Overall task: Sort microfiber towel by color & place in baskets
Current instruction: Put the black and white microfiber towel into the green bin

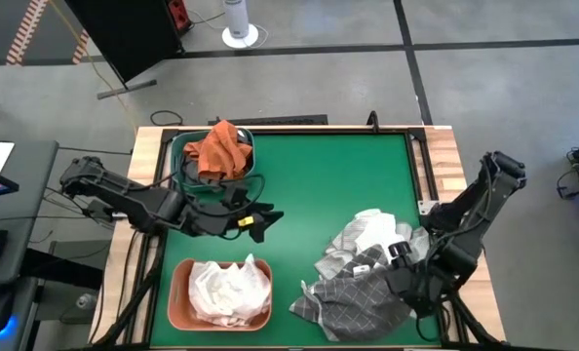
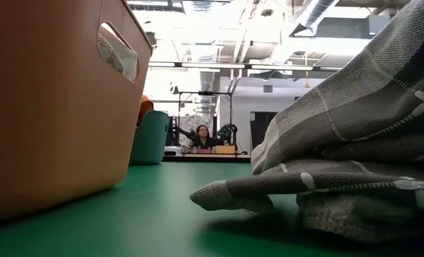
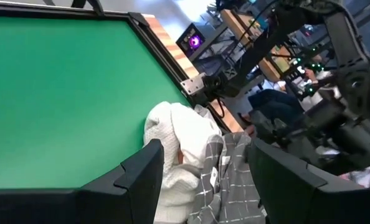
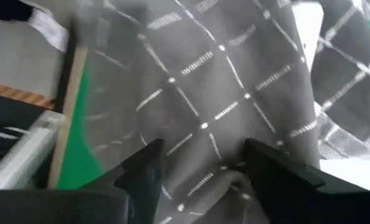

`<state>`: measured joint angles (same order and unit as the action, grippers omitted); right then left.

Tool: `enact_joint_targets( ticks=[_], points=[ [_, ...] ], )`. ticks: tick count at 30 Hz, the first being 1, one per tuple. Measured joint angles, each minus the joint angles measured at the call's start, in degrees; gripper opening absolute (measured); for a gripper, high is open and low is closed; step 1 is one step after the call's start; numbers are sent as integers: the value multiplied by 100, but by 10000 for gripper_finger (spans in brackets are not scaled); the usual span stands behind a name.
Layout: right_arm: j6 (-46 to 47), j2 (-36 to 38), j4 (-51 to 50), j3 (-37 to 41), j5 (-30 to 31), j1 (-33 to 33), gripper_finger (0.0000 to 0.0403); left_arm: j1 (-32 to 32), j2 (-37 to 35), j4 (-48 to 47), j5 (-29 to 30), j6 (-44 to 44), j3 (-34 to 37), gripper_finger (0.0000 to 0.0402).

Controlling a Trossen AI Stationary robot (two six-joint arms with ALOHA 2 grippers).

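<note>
The teal basket (image 1: 180, 146) at the far left holds a rust orange towel (image 1: 221, 148). Near the front edge, the salmon basket (image 1: 177, 292) holds white towels (image 1: 231, 291). A pile of grey grid-lined towels (image 1: 353, 297) and white ones (image 1: 372, 229) lies on the green table at the near right. My right gripper (image 4: 200, 155) is open and points down, close over a grey grid towel (image 4: 222, 81) of that pile. My left gripper (image 1: 268, 220) is open and empty, level over the table beside the teal basket and facing the pile (image 3: 191, 168). My right gripper's fingers (image 4: 141, 168) stand on either side of a patch of the grey grid towel, coming from above. I cannot tell whether they touch the cloth.
Bare green table (image 1: 319, 175) lies between the baskets and the pile. A wooden border (image 1: 445, 156) and a black rail frame the table. In the low view the salmon basket (image 2: 55, 107) and the grey towels (image 2: 355, 143) stand close, and a person (image 2: 201, 135) sits far behind the table.
</note>
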<state>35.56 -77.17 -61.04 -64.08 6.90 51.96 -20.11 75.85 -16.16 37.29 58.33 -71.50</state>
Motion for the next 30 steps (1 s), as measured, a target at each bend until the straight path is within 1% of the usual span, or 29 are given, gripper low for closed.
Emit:
enact_joint_targets(
  ticks=[2,4,6,10,11,12,15,19,21,24,26,30],
  points=[
    [-2,0,40,199,54,-63,233,37,0,0,-68,-2,0,224],
    [-1,1,42,362,53,-176,200,68,0,0,-160,-2,0,224],
    [-4,0,18,440,54,-294,152,101,0,0,-296,-3,0,224],
    [-124,2,113,438,12,-597,37,152,0,0,-463,37,0,224],
    [-219,2,145,418,-54,-668,22,155,0,2,-515,57,0,224],
    [-292,2,153,359,-94,-723,18,162,0,4,-562,67,0,224],
    [-521,2,86,60,-96,-911,24,172,0,9,-752,65,0,224],
    [-977,2,-411,-671,22,-1226,17,170,0,114,-995,-248,0,224],
    [-1234,2,-709,-1141,252,-1414,15,170,0,314,-1025,-462,0,224],
    [-1582,4,-1087,-1935,852,-1723,17,170,-3,883,-1024,-894,0,224],
    [-1847,8,-1221,-2454,1232,-1971,19,173,-13,1308,-1018,-1320,0,224],
    [-2340,9,-1151,-3337,1666,-2579,19,242,-13,1991,-889,-2440,0,224]
  ],
)
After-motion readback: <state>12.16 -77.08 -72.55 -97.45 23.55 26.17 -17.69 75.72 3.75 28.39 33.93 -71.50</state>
